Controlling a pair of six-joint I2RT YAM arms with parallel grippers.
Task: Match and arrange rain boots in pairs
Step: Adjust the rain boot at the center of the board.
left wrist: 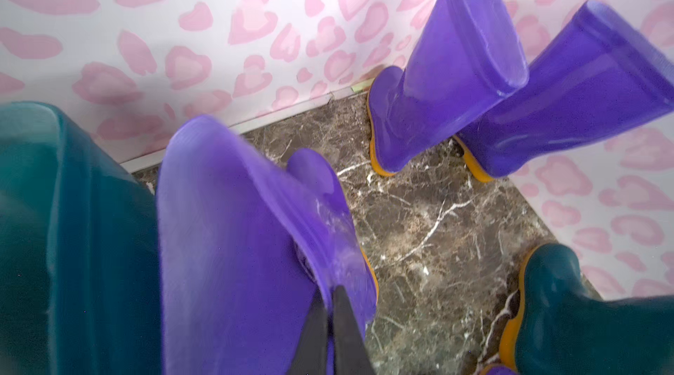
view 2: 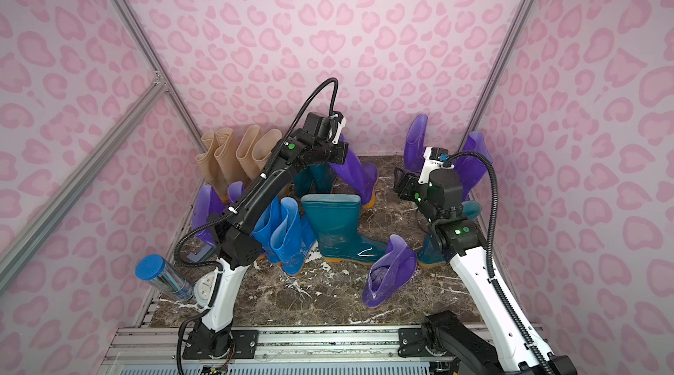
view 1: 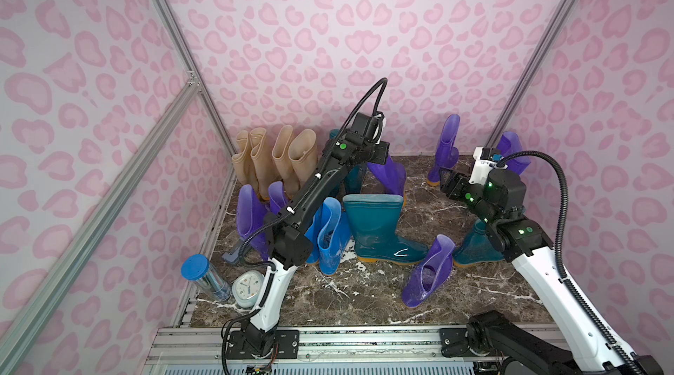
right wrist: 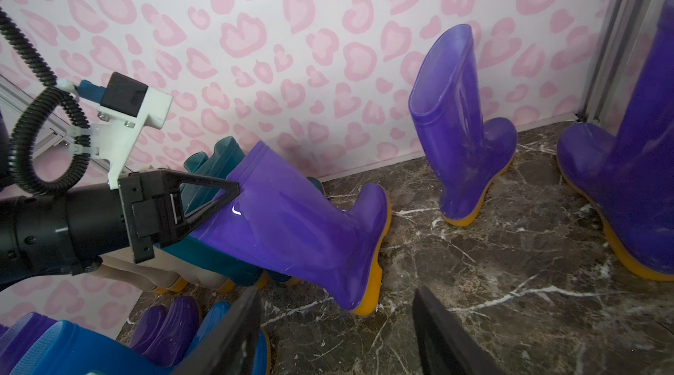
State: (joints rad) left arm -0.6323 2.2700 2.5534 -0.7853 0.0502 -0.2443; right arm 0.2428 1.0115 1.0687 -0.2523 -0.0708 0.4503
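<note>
My left gripper (left wrist: 330, 300) is shut on the top rim of a tilted purple boot (left wrist: 233, 227), which leans over its orange sole near the back wall (right wrist: 299, 223). The same grip shows in both top views (view 1: 383, 158). My right gripper (right wrist: 335, 296) is open with bare floor between its fingers, hovering right of that boot (view 1: 443, 180). Two purple boots (view 1: 446, 150) (view 1: 512, 152) stand in the back right corner. Another purple boot (view 1: 428, 271) lies on the floor in front. A teal boot (view 1: 375, 227) stands mid-floor. Beige boots (view 1: 277, 158) stand at the back left, blue boots (view 1: 328, 238) beneath my left arm.
A blue-lidded clear cylinder (view 1: 204, 278) and a white clock (view 1: 248, 287) lie at the front left by the left arm's base. A second teal boot (view 1: 474, 245) sits partly hidden behind my right arm. Pink-patterned walls close in three sides; a metal rail (view 1: 364, 336) runs along the front.
</note>
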